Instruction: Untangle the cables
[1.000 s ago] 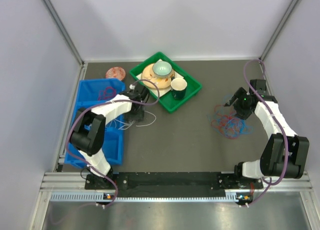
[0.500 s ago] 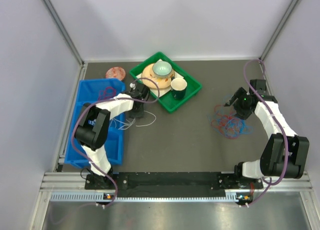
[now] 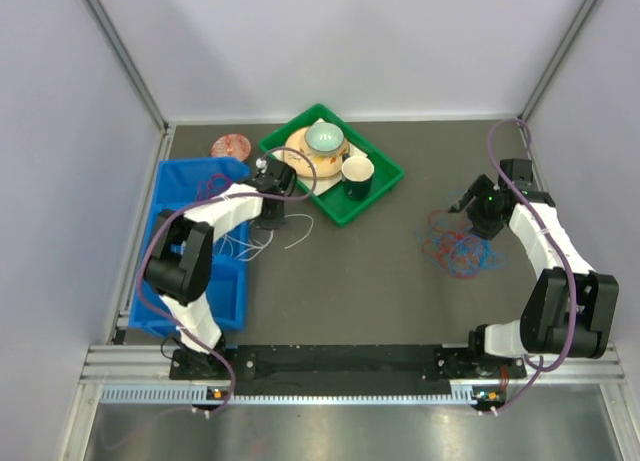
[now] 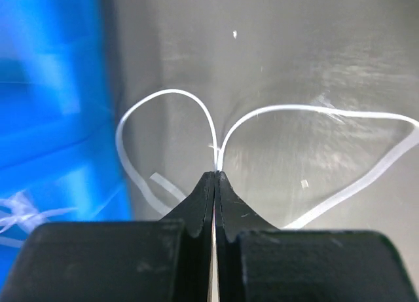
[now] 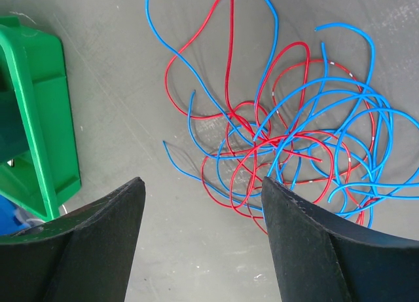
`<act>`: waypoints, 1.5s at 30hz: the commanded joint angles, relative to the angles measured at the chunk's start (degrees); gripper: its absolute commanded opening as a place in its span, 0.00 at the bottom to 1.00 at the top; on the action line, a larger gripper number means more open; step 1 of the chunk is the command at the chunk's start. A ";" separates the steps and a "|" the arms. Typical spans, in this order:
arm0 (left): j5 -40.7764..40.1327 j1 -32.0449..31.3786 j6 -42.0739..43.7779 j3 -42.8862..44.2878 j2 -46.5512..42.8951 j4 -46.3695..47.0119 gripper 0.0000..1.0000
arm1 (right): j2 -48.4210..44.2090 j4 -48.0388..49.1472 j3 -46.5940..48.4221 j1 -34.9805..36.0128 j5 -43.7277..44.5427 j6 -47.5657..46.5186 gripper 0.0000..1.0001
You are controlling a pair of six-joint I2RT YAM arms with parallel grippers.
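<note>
– Cables: where are they, and what do your grippers hold?
– My left gripper is pinched closed on the white cable, beside the blue bin. I'd lift slowly so its loops slide free. My right gripper hovers, fingers spread, over the red and blue cables. Only that wrist view shows their crossings; overhead they blur.

Bin at the table's left edge, tray behind centre holding bowl on plate with cup to its right, lone cable between bin and tray, pinched in left gripper, cable tangle far right under right gripper
</note>
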 commanded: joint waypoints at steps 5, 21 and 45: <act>-6.16 2.76 4.38 4.64 -19.54 -4.25 0.00 | -1.88 2.00 1.07 -0.47 -0.47 1.50 0.71; -17.05 18.75 3.60 3.41 -33.52 -11.99 0.00 | -1.53 2.09 0.99 -0.55 -1.09 0.28 0.71; -10.75 23.24 0.43 -5.29 -32.82 -11.29 0.03 | -1.88 2.09 -0.07 -0.55 -1.71 -0.08 0.71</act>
